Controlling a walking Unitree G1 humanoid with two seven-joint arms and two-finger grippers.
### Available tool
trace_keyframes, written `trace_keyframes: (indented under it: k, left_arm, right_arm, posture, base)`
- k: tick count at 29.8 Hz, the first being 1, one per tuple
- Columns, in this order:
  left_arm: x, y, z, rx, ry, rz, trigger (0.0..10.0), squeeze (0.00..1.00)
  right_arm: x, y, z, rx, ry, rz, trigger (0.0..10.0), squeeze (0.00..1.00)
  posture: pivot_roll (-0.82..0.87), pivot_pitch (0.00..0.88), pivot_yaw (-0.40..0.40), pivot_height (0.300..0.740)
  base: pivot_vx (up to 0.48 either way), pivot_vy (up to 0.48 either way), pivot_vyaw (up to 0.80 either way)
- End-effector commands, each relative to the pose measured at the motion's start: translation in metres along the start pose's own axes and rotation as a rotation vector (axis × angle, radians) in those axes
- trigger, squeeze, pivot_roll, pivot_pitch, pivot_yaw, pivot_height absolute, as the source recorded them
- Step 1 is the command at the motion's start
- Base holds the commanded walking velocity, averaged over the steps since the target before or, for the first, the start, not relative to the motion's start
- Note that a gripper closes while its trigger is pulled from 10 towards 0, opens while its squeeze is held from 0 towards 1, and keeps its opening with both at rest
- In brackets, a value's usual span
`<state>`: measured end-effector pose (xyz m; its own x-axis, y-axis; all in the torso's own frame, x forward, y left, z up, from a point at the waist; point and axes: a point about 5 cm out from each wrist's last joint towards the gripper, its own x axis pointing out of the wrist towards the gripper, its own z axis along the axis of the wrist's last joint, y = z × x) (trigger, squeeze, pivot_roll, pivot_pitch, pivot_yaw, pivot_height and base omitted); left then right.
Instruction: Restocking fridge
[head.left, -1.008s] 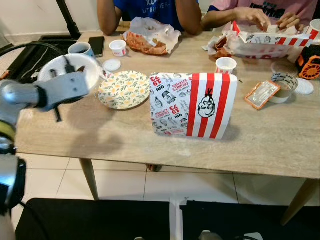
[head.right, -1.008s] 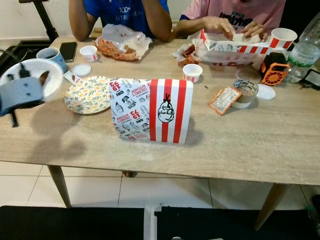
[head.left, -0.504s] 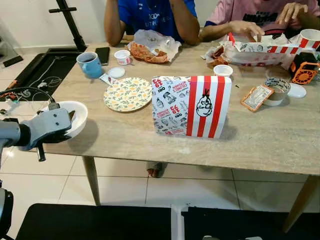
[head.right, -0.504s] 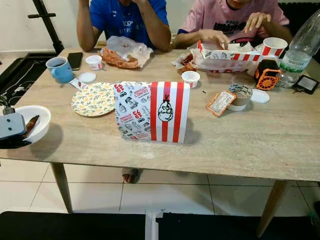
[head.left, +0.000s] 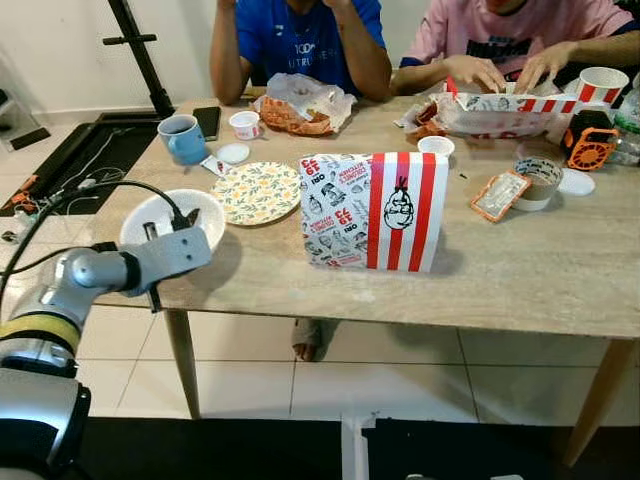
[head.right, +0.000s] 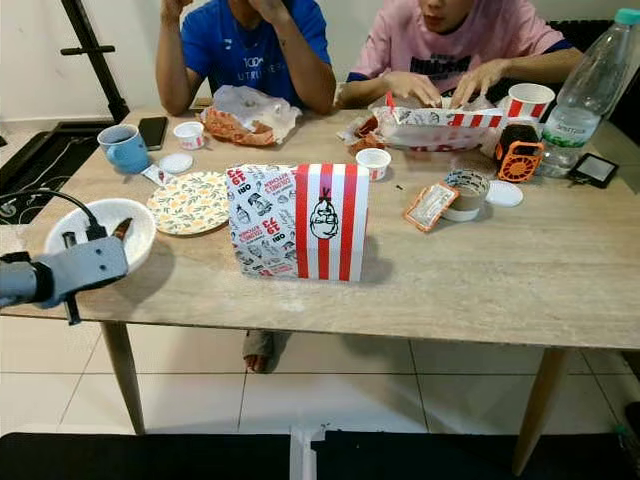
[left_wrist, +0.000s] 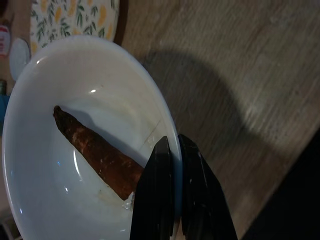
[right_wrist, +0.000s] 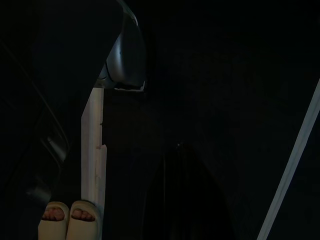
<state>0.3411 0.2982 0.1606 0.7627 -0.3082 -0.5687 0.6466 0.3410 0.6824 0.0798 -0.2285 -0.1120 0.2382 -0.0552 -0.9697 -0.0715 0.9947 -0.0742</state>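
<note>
The left tool (left_wrist: 172, 165) is clenched on the rim of a round white ceramic bowl (left_wrist: 75, 100), one black finger inside the wall and one outside, at the bowl's 5 o'clock edge in the head views. A long reddish-brown piece of food (left_wrist: 95, 157) lies slanted across the bowl's bottom, its thicker end near the fingers. The bowl (head.left: 205, 212) is at the counter's 8 o'clock corner; whether it rests on the pale wood-grain counter (head.left: 520, 270) or is held just above it cannot be told.

At 1 o'clock from the bowl, just beside it, lies a flat round plate with a yellow flower pattern (head.left: 258, 192). Beyond that, toward 11 o'clock, stand a blue mug (head.left: 184, 138) and a black phone (head.left: 208, 121). Near the counter's middle a red-and-white striped paper food bag (head.left: 372, 211) stands upright. A clear plastic water bottle (head.right: 590, 85) stands at the 2 o'clock corner, with a small orange fan (head.right: 517, 153) near it.

Two people sit at the far 12 o'clock side, one in a blue shirt (head.left: 300, 45) and one in a pink shirt (head.left: 510, 30).

The right wrist view is very dark; the right tool's state cannot be told there.
</note>
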Motion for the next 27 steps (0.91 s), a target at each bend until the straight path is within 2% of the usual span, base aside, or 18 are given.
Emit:
trace_keyframes:
  k: [1,9,12,13,14,15,21,22,27]
  left_arm:
    - [0.008,-0.007,0.0,0.018,0.031,0.002,10.0,0.0]
    - [0.011,-0.009,-0.004,0.032,0.08,0.033,10.0,0.0]
    - [0.014,-0.013,-0.004,0.002,0.078,0.025,10.0,0.0]
    - [0.016,-0.014,-0.003,-0.005,0.074,0.018,10.0,0.91]
    - [0.017,-0.015,-0.003,-0.008,0.072,0.014,10.0,0.91]
    - [0.018,-0.016,-0.002,-0.007,0.072,0.015,10.0,1.0]
    - [0.02,-0.014,0.0,-0.003,0.074,0.032,10.0,1.0]
    - [0.02,-0.013,0.001,0.0,0.074,0.036,10.0,0.0]
    - [0.018,-0.011,0.0,0.007,0.086,0.035,10.0,0.0]
  right_arm:
    - [0.0,0.001,0.02,0.008,-0.093,0.01,10.0,0.0]
    - [0.0,0.0,0.016,0.006,-0.085,0.008,10.0,0.0]
    - [0.0,-0.001,0.015,0.002,-0.082,0.008,10.0,0.0]
    - [0.0,-0.001,0.015,0.001,-0.083,0.007,10.0,0.0]
    - [0.0,-0.001,0.015,0.001,-0.084,0.006,10.0,0.0]
    - [0.0,-0.002,0.015,0.0,-0.085,0.006,10.0,0.0]
    - [0.0,-0.003,0.015,0.0,-0.087,0.004,10.0,0.0]
    - [-0.001,-0.003,0.015,-0.001,-0.088,0.003,10.0,0.0]
    - [-0.001,-0.005,0.016,-0.003,-0.088,-0.001,10.0,0.0]
  posture:
    - [-0.05,0.059,0.074,0.74]
    - [-0.06,0.074,0.072,0.74]
    - [-0.06,0.079,0.073,0.74]
    - [-0.06,0.082,0.073,0.74]
    - [-0.06,0.083,0.072,0.74]
    - [-0.07,0.084,0.072,0.74]
    - [-0.07,0.086,0.07,0.74]
    - [-0.07,0.086,0.07,0.74]
    - [-0.07,0.086,0.067,0.74]
  base:
    - [0.0,0.0,0.0]
    - [0.0,0.0,0.0]
    - [0.0,0.0,0.0]
    - [0.0,0.0,0.0]
    - [0.0,0.0,0.0]
    - [0.0,0.0,0.0]
    - [0.0,0.0,0.0]
    - [0.0,0.0,0.0]
    - [0.0,0.0,0.0]
